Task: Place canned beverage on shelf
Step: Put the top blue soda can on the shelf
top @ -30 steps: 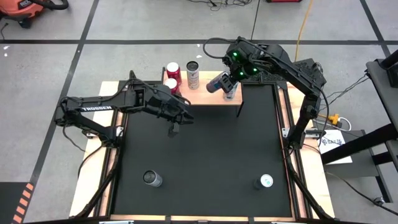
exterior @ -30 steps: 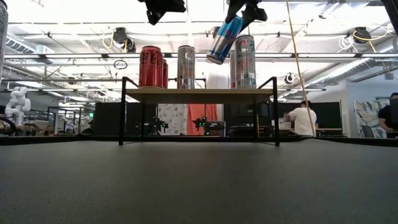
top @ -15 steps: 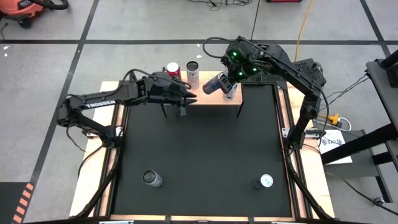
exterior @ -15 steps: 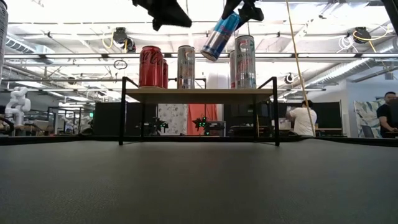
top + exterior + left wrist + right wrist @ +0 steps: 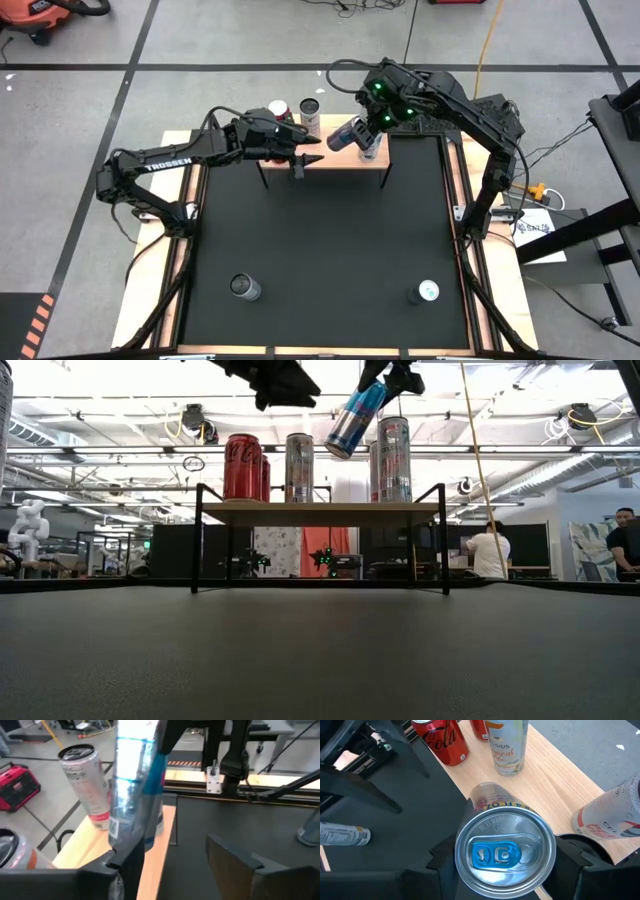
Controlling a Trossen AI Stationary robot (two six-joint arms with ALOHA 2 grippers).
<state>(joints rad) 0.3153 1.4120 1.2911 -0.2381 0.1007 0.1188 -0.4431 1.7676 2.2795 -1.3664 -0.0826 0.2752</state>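
The shelf (image 5: 330, 155) stands at the mat's far edge, with a wood top on thin black legs (image 5: 320, 512). A red Coca-Cola can (image 5: 242, 466), a tall silver can (image 5: 299, 466) and a white can (image 5: 393, 460) stand upright on it. My right gripper (image 5: 358, 128) is shut on a blue-and-silver can (image 5: 344, 135), tilted above the shelf's right half (image 5: 355, 420). My left gripper (image 5: 305, 162) is open and empty, above the shelf's near edge, left of the held can (image 5: 137, 780). My right gripper pinches the blue-and-silver can between its two fingers (image 5: 442, 862), on opposite sides of its wall near the top end (image 5: 372, 396). The fingers slant down from above and lie along the can. The can hangs tilted, its bottom toward the table's left, clear of the shelf.
Two more cans stand on the black mat near its front edge, one at the left (image 5: 245, 288) and one at the right (image 5: 427, 292). Between the silver can and the white can the shelf top (image 5: 555, 780) is bare. People show in the room behind the table (image 5: 490, 550).
My left gripper has gone from over the mat's left middle toward the far edge, up to the shelf's near edge, opening wider. My right gripper keeps the tilted can above the shelf in nearly the same place.
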